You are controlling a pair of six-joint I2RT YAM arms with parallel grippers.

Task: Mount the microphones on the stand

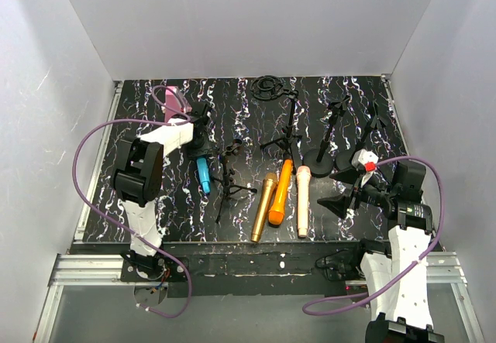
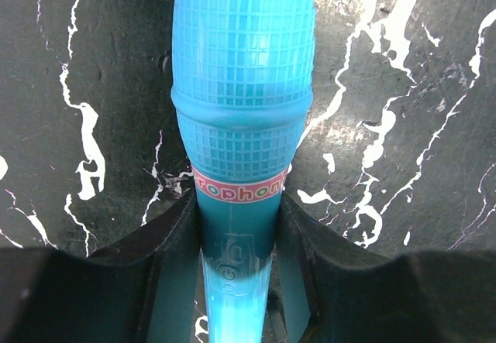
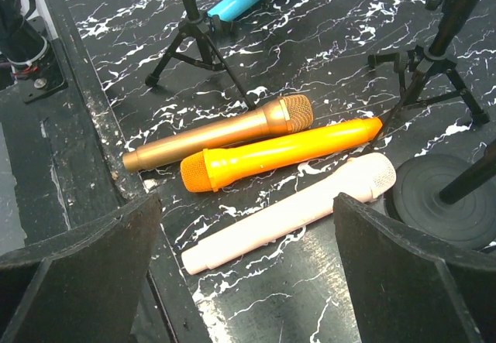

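My left gripper [image 1: 200, 143] [image 2: 236, 219] is shut on the handle of the cyan-blue microphone [image 1: 204, 176] [image 2: 242, 87], just behind its pink band; the head points away over the marbled tabletop. The gold microphone [image 1: 262, 207] [image 3: 225, 130], the orange microphone [image 1: 280, 193] [image 3: 279, 153] and the pale peach-pink microphone [image 1: 302, 199] [image 3: 287, 211] lie side by side on the table. My right gripper [image 1: 339, 190] [image 3: 246, 204] is open wide and empty, hovering just right of the peach one. A small black tripod stand [image 1: 229, 179] [image 3: 194, 37] stands next to the cyan microphone.
A second tripod stand [image 1: 284, 135] [image 3: 434, 56] and round-base stands [image 1: 325, 154] [image 3: 438, 200] stand at the back right. A squat pink block [image 1: 172, 98] sits at the back left and a black ring mount [image 1: 268, 87] at the back. The metal rail [image 1: 256, 265] runs along the near edge.
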